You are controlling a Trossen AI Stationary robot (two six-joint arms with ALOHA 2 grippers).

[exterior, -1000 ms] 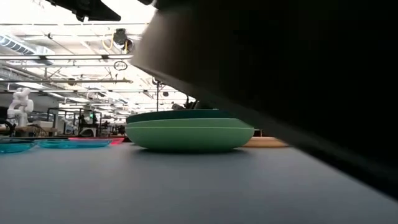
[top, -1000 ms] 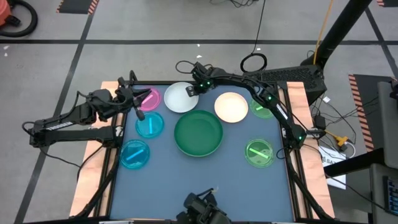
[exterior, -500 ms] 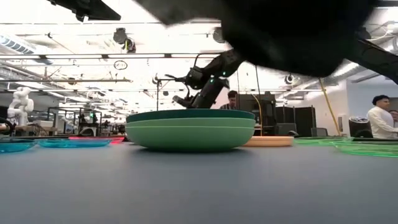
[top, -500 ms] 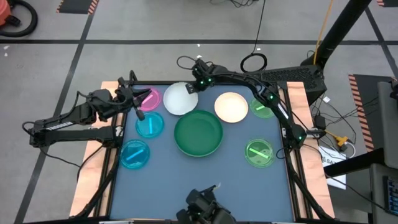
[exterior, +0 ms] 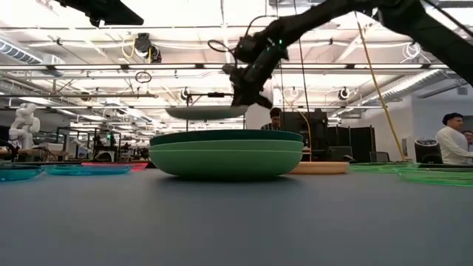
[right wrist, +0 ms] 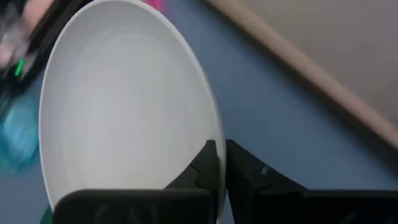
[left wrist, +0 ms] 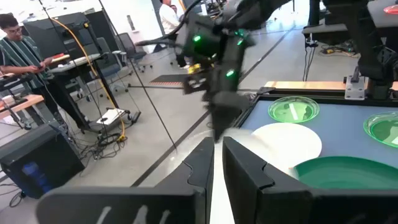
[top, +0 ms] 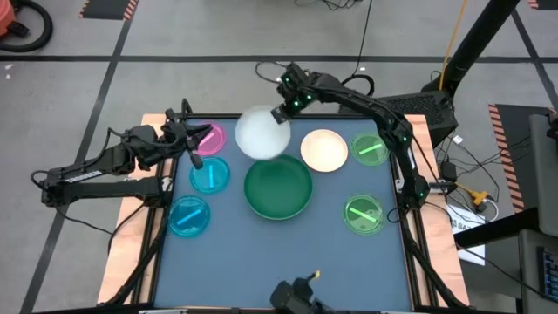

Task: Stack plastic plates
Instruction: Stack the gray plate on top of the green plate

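Note:
My right gripper (top: 281,113) is shut on a white plate (top: 262,133), which it holds in the air above the table's far middle, beyond the stack of large green plates (top: 278,187). In the low view the white plate (exterior: 207,112) hangs above the stack (exterior: 225,155). A cream plate (top: 323,149) lies flat to the right of it. My left gripper (top: 193,145) waits, shut, over the pink plate (top: 209,138) at the far left. Two blue plates (top: 209,175) (top: 189,215) and two small green plates (top: 369,150) (top: 364,215) lie flat on the table. My right gripper pinches the white plate's rim (right wrist: 217,144) between its two fingers, on the plate's far right side. The fingers (right wrist: 208,163) come slanting down from the far right. The plate is lifted clear of the table, about level, its hollow side up.
The blue table top (top: 279,253) is bare toward the near edge. Wooden rails (top: 418,174) run along its left and right sides. People stand in the room beyond the table (exterior: 451,144).
My right gripper has gone up, and a little toward the table's right, with the white plate. The plate has been lifted clear of the table and now hangs higher than the green stack's rim.

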